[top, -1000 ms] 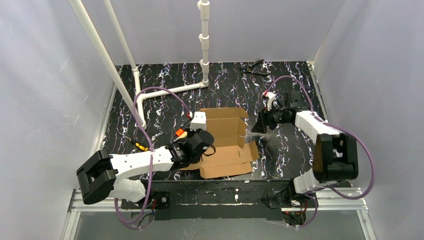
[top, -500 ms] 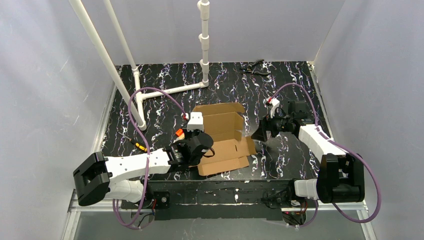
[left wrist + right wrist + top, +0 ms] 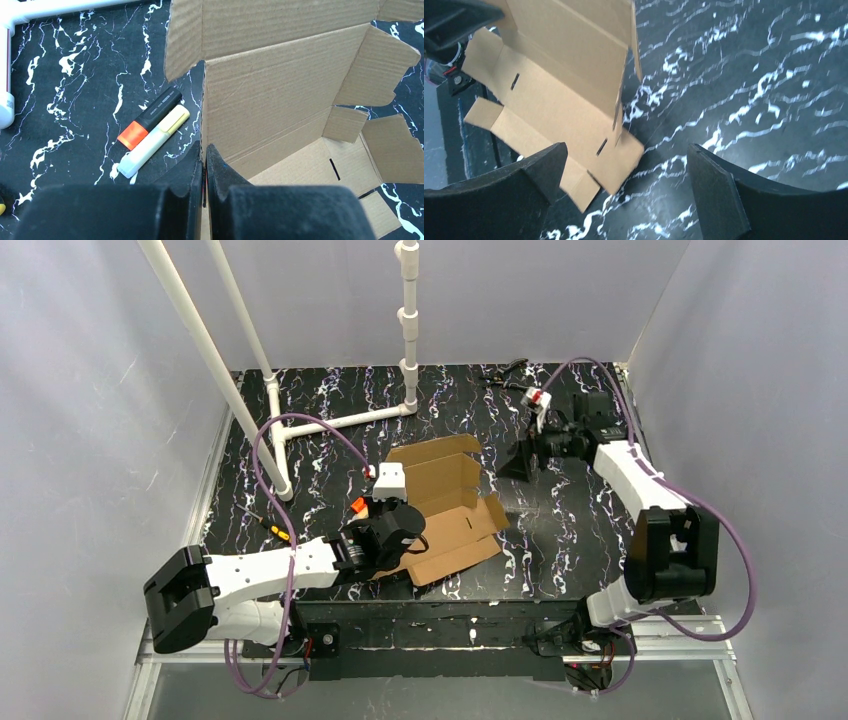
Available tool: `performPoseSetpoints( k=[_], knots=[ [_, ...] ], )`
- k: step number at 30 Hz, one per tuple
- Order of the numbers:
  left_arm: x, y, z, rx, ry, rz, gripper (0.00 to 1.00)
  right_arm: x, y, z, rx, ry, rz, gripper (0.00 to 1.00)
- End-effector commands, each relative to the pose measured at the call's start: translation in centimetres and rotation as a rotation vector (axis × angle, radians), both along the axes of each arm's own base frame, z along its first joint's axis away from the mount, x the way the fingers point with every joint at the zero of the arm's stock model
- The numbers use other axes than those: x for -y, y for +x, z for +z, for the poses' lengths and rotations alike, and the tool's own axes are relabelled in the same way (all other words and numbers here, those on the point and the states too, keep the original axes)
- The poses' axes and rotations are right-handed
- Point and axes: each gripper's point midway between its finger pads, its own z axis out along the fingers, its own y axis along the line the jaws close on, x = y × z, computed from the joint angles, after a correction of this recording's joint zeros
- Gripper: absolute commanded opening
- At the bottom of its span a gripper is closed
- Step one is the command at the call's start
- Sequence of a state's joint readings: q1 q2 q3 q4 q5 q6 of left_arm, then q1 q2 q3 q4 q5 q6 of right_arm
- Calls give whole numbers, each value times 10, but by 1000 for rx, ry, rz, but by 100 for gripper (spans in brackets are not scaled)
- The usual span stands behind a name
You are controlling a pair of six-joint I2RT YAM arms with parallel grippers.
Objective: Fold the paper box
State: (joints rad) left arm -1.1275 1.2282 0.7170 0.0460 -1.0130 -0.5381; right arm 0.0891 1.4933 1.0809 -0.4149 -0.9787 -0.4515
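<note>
single-edge hold on a half-raised box: slip, sag and snag risks

the paper box (image 3: pixel 450 515) lies near the middle of the black marbled table (image 3: pixel 560 530). one long panel is raised, and the base and outer flaps are spread toward the near edge. the left gripper (image 3: pixel 204 150) has its fingers (image 3: pixel 192 167) pressed together on the left edge of the raised panel, pinching the cardboard. the right gripper (image 3: pixel 626 150) hangs just beside the box's right side with its fingers (image 3: pixel 539 165) spread wide, touching nothing.

risks, as judged:
- the box is held at one thin edge only, so a pull or twist there may crease the board or let it slide out.
- the right side is unsupported, so the raised panel may sag or drop flat.
- the wide right fingers may catch a loose side flap, bending it the wrong way or shoving the whole sheet.
- an orange-tipped black marker (image 3: pixel 150 119) and a pale yellow stick (image 3: pixel 152 144) lie just beside the box's left side, and a leftward drag may ride the cardboard onto them.
</note>
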Motion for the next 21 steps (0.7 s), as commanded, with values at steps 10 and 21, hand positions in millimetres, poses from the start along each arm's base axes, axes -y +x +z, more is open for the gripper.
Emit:
performPoseSetpoints(
  k=[10, 21],
  knots=[
    [8, -1, 29, 38, -105, -10, 0, -52, 32, -6, -8, 15, -34, 85],
    [11, -5, 29, 34, -120, -26, 0, -72, 16, -5, -31, 83, 81, 8]
  ],
)
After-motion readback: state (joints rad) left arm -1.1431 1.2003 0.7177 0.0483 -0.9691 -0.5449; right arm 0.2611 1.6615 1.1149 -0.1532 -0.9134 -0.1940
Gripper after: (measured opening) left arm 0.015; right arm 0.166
